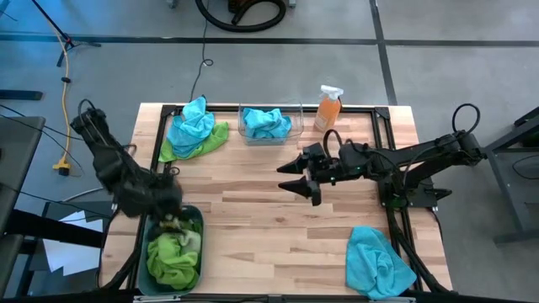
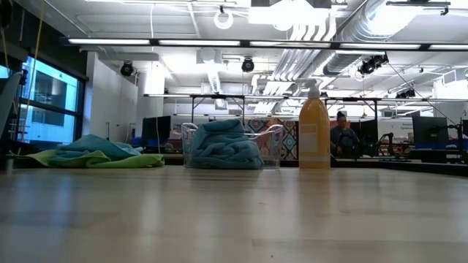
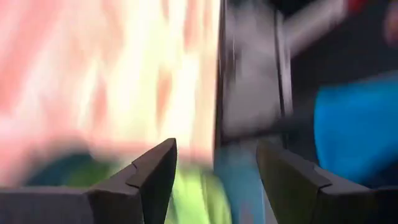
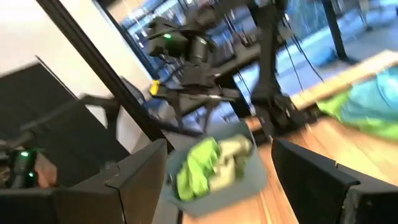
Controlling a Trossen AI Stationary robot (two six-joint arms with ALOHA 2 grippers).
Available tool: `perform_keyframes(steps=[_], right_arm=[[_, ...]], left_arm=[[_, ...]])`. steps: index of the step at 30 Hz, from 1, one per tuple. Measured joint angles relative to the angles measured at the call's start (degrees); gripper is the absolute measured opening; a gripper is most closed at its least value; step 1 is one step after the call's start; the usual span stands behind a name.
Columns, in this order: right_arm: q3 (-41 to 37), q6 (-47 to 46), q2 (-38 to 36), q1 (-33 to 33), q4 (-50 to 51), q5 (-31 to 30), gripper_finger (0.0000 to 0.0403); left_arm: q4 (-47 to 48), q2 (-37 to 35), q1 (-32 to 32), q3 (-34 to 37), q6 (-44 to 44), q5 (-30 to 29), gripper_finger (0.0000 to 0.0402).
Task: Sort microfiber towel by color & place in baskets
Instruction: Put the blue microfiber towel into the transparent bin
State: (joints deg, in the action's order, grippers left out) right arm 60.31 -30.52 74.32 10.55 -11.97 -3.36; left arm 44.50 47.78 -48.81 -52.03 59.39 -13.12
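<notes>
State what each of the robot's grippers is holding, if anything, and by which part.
Nothing is held. The left gripper sits open above the grey basket of green towels; the right gripper hangs open over bare table.

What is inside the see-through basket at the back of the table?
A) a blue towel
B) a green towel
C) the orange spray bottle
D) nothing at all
A: the clear basket holds a bunched turquoise blue towel, seen in both the high and low views; the orange spray bottle stands outside it on the table, and the green towels sit in the teal-grey basket.
</notes>
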Motion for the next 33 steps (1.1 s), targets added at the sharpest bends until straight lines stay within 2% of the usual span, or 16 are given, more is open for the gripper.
perform_keyframes(steps=[5,6,8,11,15,22,26,30,33], right_arm=[[0.0,2.4,0.0,-0.6,-5.6,-3.4,0.0287],[0.0,2.5,0.0,-1.0,-6.0,-4.5,0.0287],[0.0,2.4,0.0,-1.8,-6.2,-6.2,0.0287],[0.0,2.0,0.0,-3.1,-6.2,-7.1,0.0287],[0.0,2.1,0.0,-4.8,-6.2,-7.1,0.0287],[0.0,4.0,0.0,-10.0,-2.1,-5.1,0.0287],[0.0,5.9,0.0,-14.0,2.2,5.8,0.0287],[0.0,4.4,-0.3,-17.4,13.2,23.9,0.0287],[0.0,3.6,-0.3,-17.5,26.5,35.8,0.0287]], left_arm=[[-8.4,-3.6,6.1,-0.1,-14.7,-24.6,0.0209],[-10.3,-3.9,8.0,-0.1,-18.3,-27.5,0.0209],[-13.6,-3.9,12.6,-0.1,-25.4,-28.9,0.0209],[-17.8,-3.5,20.7,-0.1,-32.8,-23.8,0.0209],[-23.4,-0.7,32.8,-0.1,-38.3,-11.3,0.0209],[-31.8,9.1,51.3,-0.1,-40.0,7.7,0.0209],[-40.4,13.9,56.5,-0.1,-39.5,14.0,0.0209],[-46.3,16.3,59.7,-0.1,-37.3,13.1,0.0209],[-48.9,16.7,62.2,-0.1,-34.8,11.6,0.0209]])
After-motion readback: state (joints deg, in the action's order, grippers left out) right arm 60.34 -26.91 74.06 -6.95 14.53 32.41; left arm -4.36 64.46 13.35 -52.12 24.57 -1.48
